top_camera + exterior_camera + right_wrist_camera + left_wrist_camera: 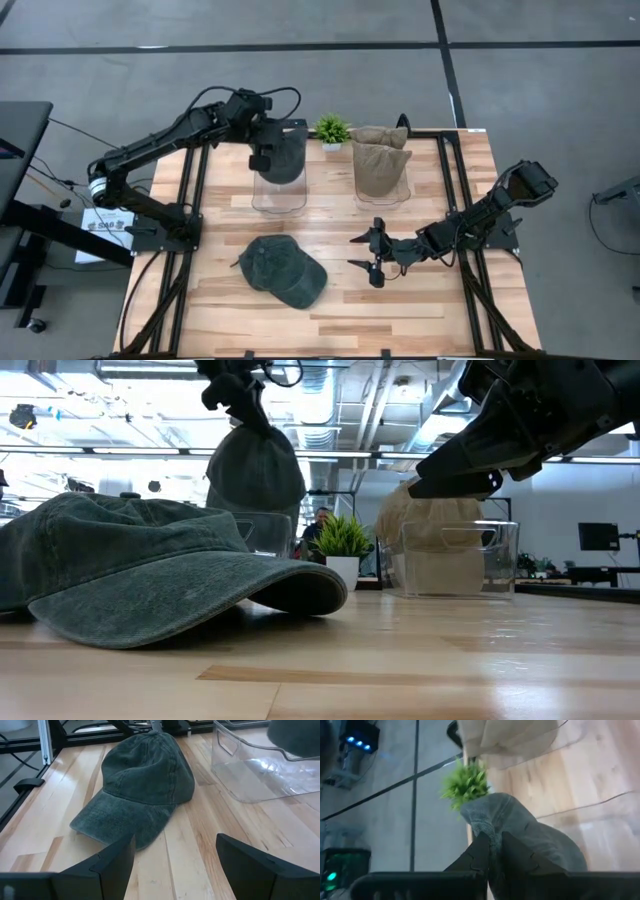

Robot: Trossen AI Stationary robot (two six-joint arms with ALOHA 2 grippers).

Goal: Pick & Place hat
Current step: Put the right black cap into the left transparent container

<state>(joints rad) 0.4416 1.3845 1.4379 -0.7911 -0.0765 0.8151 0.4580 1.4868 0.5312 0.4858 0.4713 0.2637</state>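
The left gripper [268, 150] hangs above the clear bin [279, 196] at 12 o'clock on the table [420, 300], its fingers pinched tight on the bunched fabric of a dark grey hat [284, 158], which dangles over the bin. A 2nd green cap [284, 270] lies flat at 6 o'clock. The right gripper [368, 254] hovers at 3 o'clock of that cap, fingers spread wide and empty. A tan hat [381, 160] fills the other clear bin [384, 192], beside a small plant [331, 129].
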